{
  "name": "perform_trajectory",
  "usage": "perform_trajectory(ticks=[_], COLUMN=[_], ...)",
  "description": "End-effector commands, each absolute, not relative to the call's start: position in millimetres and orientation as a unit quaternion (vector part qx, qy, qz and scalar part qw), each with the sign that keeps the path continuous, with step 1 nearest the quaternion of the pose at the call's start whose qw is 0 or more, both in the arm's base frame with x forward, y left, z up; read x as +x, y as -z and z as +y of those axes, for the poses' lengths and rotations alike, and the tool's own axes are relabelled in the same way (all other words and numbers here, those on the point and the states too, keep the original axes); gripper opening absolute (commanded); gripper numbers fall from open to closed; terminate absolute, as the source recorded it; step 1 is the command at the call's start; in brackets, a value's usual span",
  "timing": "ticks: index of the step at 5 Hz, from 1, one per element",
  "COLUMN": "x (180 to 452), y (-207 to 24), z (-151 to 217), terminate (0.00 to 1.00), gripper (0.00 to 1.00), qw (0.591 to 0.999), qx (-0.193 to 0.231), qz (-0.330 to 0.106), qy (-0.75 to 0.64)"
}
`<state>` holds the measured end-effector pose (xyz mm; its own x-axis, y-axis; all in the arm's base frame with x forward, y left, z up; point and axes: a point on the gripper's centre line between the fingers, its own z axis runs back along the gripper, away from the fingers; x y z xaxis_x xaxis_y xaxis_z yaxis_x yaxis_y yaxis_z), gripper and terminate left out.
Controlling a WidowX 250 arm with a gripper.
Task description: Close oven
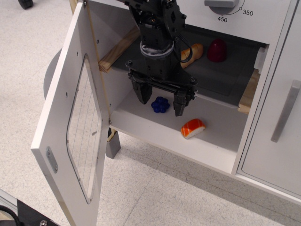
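Writing: the numbers 450 and 350 are printed beside a grey dial (221,5) at the top of the oven front.
Floor: pale speckled surface, running under the unit; a short grey leg (113,147) stands on it below the hinge side.
Oven (188,84): white toy-kitchen box, cavity facing the camera, wide open.
Oven door (70,127): hinged on a vertical edge at the cavity's left, swung out toward the camera; its long axis runs upright, and the rounded window with thin wire lines faces right.
Inside, upper: dark shelf (221,77) on wood rails, carrying a bread piece (195,52) and a red dome-shaped toy (217,50).
Inside, lower: a blue toy (160,104) and an orange-and-white sushi piece (193,128) on the white floor.
Gripper (161,99): black, reaching down inside the cavity, fingers spread apart, grasping nothing.
Neighbour: narrow white cabinet door (277,127) with a straight grey bar handle, at right.
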<state>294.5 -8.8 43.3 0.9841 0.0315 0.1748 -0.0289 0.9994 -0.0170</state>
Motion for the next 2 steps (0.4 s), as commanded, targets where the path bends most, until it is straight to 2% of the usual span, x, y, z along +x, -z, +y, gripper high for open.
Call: perform_trajectory(ticks=[1, 2], x=[295, 269], y=[-43, -68], z=[-9, 7], terminate=[0.00, 0.00], gripper=[1.00, 1.00], qw=[0.996, 0.994], qx=[-0.007, -0.021], qz=[-0.088, -0.097], qy=[-0.015, -0.035])
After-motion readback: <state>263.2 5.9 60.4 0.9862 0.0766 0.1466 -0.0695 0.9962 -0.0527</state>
